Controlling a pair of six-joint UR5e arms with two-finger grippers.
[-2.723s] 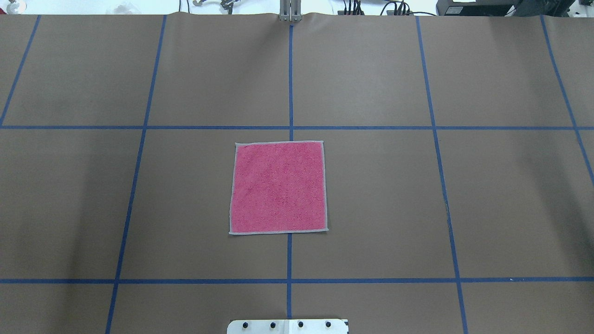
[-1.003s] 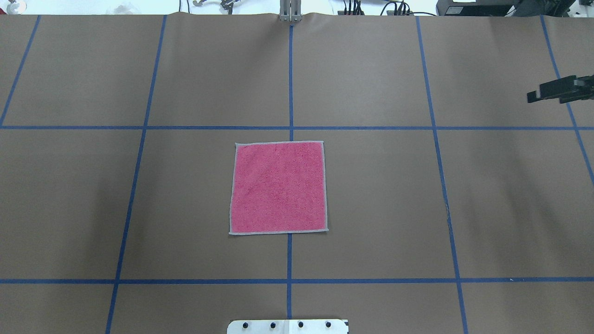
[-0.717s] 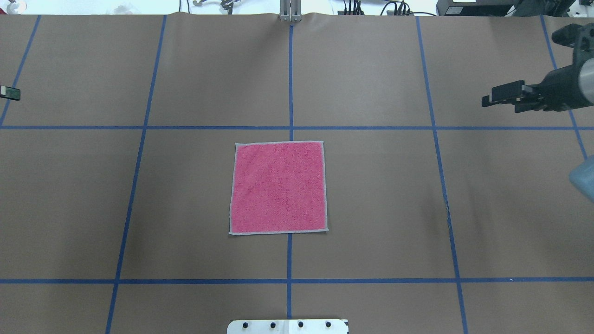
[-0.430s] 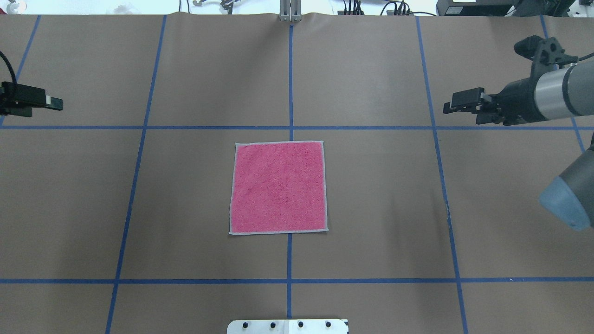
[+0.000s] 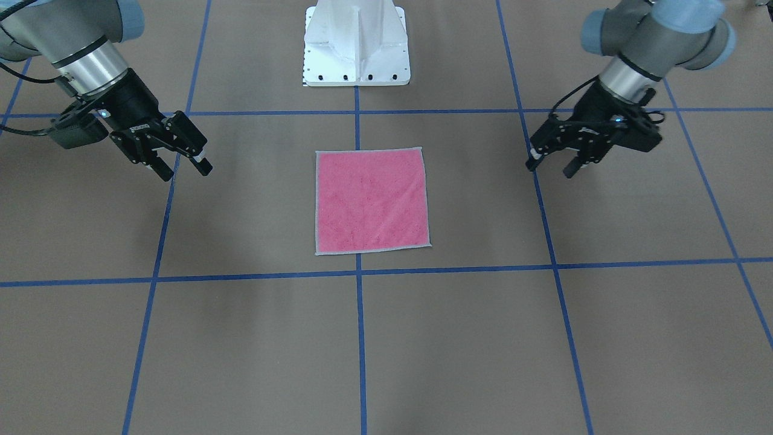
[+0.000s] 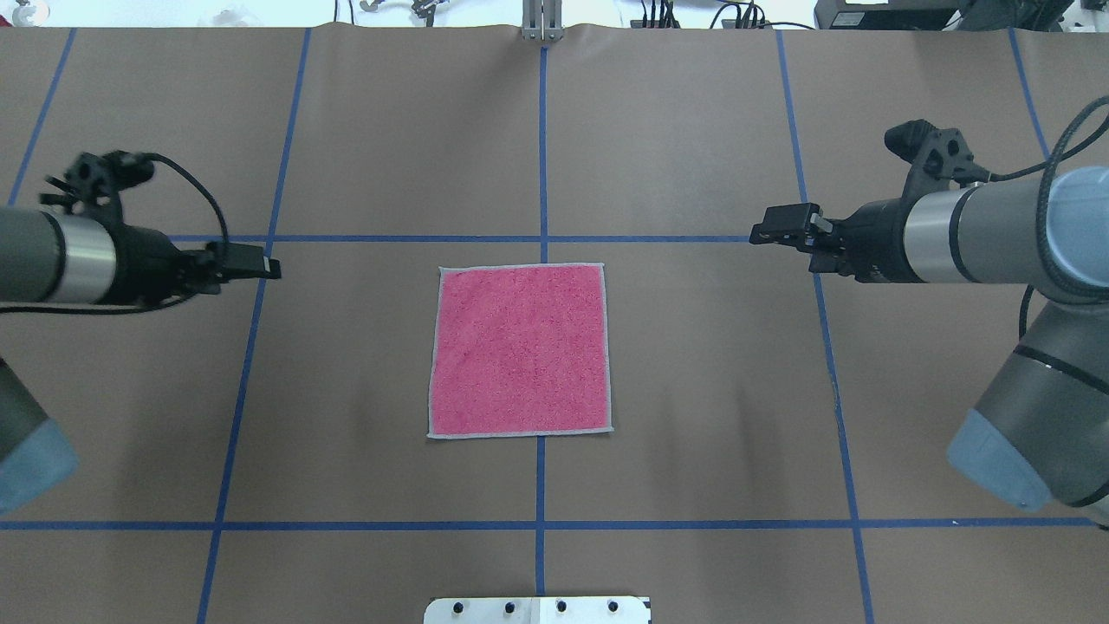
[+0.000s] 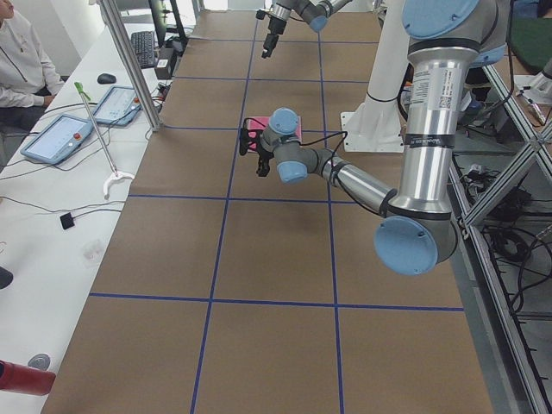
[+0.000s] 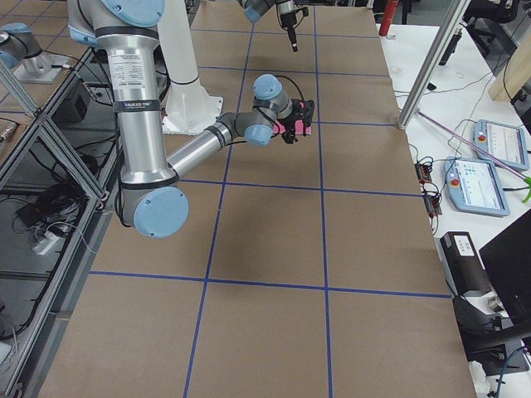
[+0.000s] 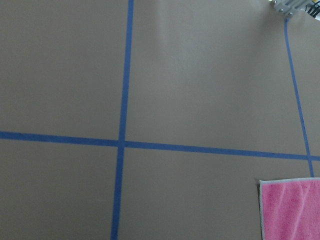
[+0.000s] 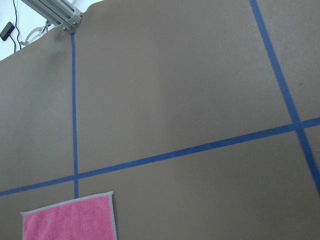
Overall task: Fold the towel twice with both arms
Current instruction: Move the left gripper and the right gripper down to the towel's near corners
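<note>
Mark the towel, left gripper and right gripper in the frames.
towel (image 6: 520, 349), overhead exterior view, middle of the pink face.
left gripper (image 5: 549, 170), exterior front-facing view, midway between its fingertips, jaws open.
right gripper (image 5: 186, 174), exterior front-facing view, midway between its fingertips, jaws open.

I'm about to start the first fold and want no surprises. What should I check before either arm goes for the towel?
1. The towel lies flat, unfolded, pink face up: ok.
2. The left tool is open and empty: ok.
3. The right tool is open and empty: ok.
4. Both tools are apart from the towel, one on each side: ok.
5. Height of the tools above the table: cannot tell.
</note>
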